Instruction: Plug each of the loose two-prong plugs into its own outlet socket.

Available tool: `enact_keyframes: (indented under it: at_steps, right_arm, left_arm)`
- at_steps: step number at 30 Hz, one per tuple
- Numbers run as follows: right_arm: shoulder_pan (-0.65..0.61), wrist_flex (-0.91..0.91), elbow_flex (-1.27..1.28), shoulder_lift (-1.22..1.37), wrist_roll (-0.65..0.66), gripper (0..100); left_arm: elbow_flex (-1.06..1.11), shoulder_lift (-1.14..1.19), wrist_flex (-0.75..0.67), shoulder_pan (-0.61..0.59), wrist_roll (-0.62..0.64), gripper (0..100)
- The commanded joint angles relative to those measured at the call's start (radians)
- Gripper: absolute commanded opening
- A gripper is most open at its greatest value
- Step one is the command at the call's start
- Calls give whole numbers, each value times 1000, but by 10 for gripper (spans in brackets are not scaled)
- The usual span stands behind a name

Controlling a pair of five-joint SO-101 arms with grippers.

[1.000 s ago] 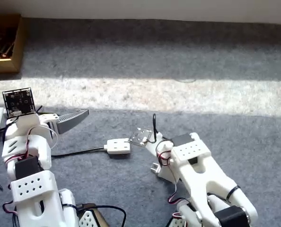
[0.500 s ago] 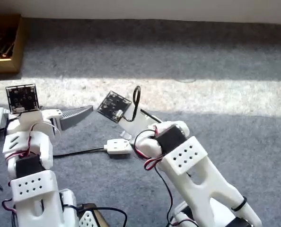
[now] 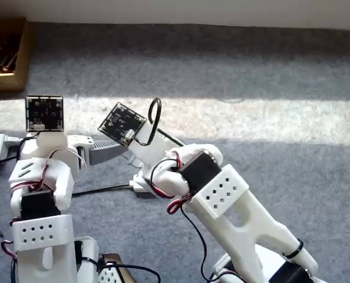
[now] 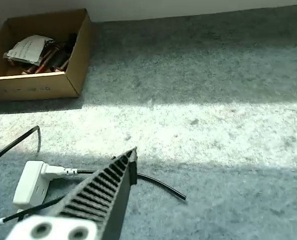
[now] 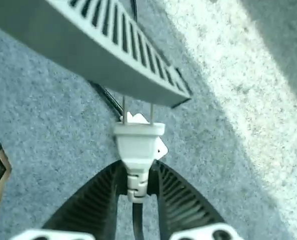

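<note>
Far beyond the left claw [image 4: 128, 160], toward the wall: a cardboard box [image 4: 38, 87] of odds and ends, no part of the job. Open or closed: wide open. Carries nothing visible and hangs over the grey carpet [image 4: 213, 125]. Down beside that claw, on the carpet: a white outlet block [image 4: 26, 185] with, seemingly, a first plug [image 4: 52, 171] already pushed into its end, black cord [image 4: 161, 186] trailing off behind the claw, though too small at the join to be sure of a full seat. Counts, on that reading, as one plug done. Further right, the right claw [image 5: 137, 172]: closed tight on the second plug [image 5: 138, 142], ribbed fingers [image 5: 96, 205] pinching the narrow neck at the cord end, white body just past the fingertips, both prongs [image 5: 151, 114] bare and aimed straight ahead, away from the claw. Held up off the carpet, in no socket yet, with the left claw crossing close in front of the prongs. From above, most of the outlet block hidden under the right arm [image 3: 222, 194]. Left to do, by this judgement: find a free socket, line up the two prongs with its slots, press home, let go.
</note>
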Motion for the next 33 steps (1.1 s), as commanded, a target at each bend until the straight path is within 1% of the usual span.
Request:
enact_keyframes:
  at_steps: [1, 10, 19, 22, 24, 28, 33]
  right_arm:
    - [-4, 35, -87, -5, -6, 5]
    - [-2, 114, -220, -4, -2, 5]
    - [-1, 122, -220, -2, -2, 5]
    - [-1, 160, -219, -2, -2, 5]
    - [2, 223, -217, -2, 2, 5]
    - [70, 306, -82, -15, 81, 5]
    - [203, 272, 228, -13, 193, 5]
  left_arm:
    - [25, -12, 5, 44, -11, 668]
    - [88, -12, 5, 64, -9, 668]
    - [94, -12, 0, 58, -9, 668]
    - [94, -12, -43, 18, -11, 668]
    - [94, -12, -80, -27, -12, 668]
    - [91, -12, -94, -105, -14, 668]
    - [71, -12, -94, -171, -14, 668]
